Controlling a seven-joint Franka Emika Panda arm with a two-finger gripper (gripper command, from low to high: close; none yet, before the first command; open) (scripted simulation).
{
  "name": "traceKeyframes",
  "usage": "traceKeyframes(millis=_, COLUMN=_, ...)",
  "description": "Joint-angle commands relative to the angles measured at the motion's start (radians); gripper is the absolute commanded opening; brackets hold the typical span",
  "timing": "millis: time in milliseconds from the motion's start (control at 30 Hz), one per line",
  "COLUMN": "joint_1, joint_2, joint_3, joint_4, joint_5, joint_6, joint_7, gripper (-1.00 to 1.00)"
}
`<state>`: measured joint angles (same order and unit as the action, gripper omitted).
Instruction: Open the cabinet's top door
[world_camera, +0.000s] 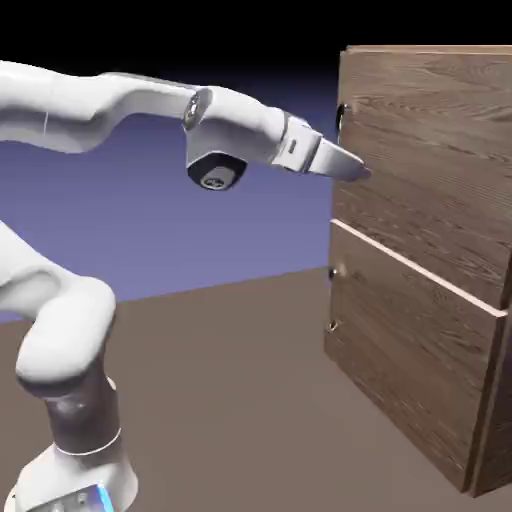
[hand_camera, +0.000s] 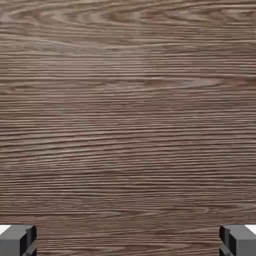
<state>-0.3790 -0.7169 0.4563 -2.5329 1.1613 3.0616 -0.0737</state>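
Dull brown table (world_camera: 250, 380) under a plain blue-violet backdrop (world_camera: 200, 220) fading to black above. At the exterior view's right, the cabinet (world_camera: 420, 330), dark wood grain, 2 stacked panels split by light trim. Gripper (world_camera: 352, 168) level against the top door (world_camera: 430, 150), fingers (hand_camera: 17, 240) spread wide, grasping nothing; wood grain filling the hand view.
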Motion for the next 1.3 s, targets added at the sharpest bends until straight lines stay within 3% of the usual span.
traceKeyframes(millis=0, joint_1=-0.015, joint_2=-0.006, joint_3=0.017, joint_4=0.010, joint_5=0.044, joint_6=0.001, joint_7=-0.031, gripper=0.00)
traceKeyframes(millis=1267, joint_1=-0.571, joint_2=-0.215, joint_3=0.667, joint_4=0.405, joint_5=1.697, joint_6=0.036, joint_7=-1.190, gripper=0.00)
